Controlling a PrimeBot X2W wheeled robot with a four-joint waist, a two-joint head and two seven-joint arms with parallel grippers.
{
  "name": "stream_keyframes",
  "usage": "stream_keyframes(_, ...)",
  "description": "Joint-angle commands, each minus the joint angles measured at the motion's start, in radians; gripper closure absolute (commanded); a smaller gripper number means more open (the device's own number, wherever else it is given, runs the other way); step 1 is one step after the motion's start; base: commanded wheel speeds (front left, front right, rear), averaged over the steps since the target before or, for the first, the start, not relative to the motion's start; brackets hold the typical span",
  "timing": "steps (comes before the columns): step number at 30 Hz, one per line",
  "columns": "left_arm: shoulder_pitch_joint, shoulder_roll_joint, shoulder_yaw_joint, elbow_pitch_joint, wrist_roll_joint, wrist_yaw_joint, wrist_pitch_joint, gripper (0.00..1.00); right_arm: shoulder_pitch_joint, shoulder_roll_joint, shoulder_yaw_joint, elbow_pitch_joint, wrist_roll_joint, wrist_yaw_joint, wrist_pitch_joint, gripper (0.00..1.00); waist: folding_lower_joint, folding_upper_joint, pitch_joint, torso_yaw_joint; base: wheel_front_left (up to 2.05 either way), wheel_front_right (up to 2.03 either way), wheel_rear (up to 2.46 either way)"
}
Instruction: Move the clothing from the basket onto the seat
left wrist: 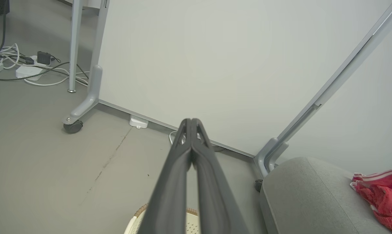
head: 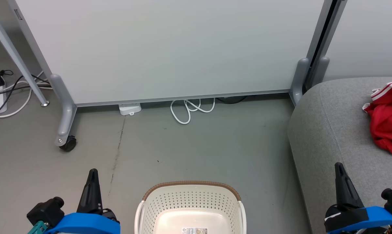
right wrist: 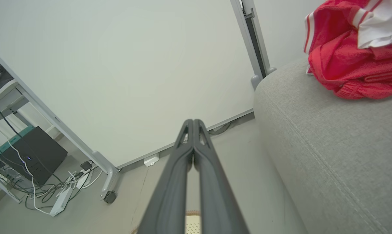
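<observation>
Head view puts the clothing [head: 387, 126] at the right edge of the frame, a crumpled bright red heap with white striped trim, lying on the seat [head: 329, 130], the light grey sofa that takes up the right side. Right wrist view has the same heap at its upper right, white lining showing, with a stitched seam running along the grey fabric below it. The basket [head: 191, 184] stands on the floor [head: 199, 146] at the bottom centre of the head view, well apart from the clothing and to the left of the sofa; its brown rim, perforated cream wall and pale bottom with a small label [head: 195, 230] are in sight. The left gripper [head: 92, 174] rises at the lower left of that frame and the right gripper [head: 339, 169] at the lower right, in front of the sofa's edge. Each wrist view shows its own two dark fingers pressed together at the tips: both are closed and hold nothing. Across the top of the head view a white partition panel [head: 169, 48] stands on grey feet, a black castor [head: 68, 143] at centre left, and a white cable [head: 189, 109] lies looped on the grey floor under its lower edge
</observation>
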Motion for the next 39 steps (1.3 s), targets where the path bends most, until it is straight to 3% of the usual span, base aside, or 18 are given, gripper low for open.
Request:
stream_keyframes(1,-0.033,0.001,0.009,-0.018,-0.029,-0.003,0.005,1.00,-0.029,-0.003,-0.001,-0.015,0.031,0.000,0.005,1.00,0.0000,0.0000,0.000,0.000,0.00,0.00,0.00)
stream_keyframes(39,-0.074,0.000,0.063,-0.024,-0.549,-0.009,0.135,1.00,-0.067,-0.005,-0.004,-0.003,0.555,0.000,0.136,1.00,0.0000,0.0000,0.005,-0.027,0.00,0.00,0.00)
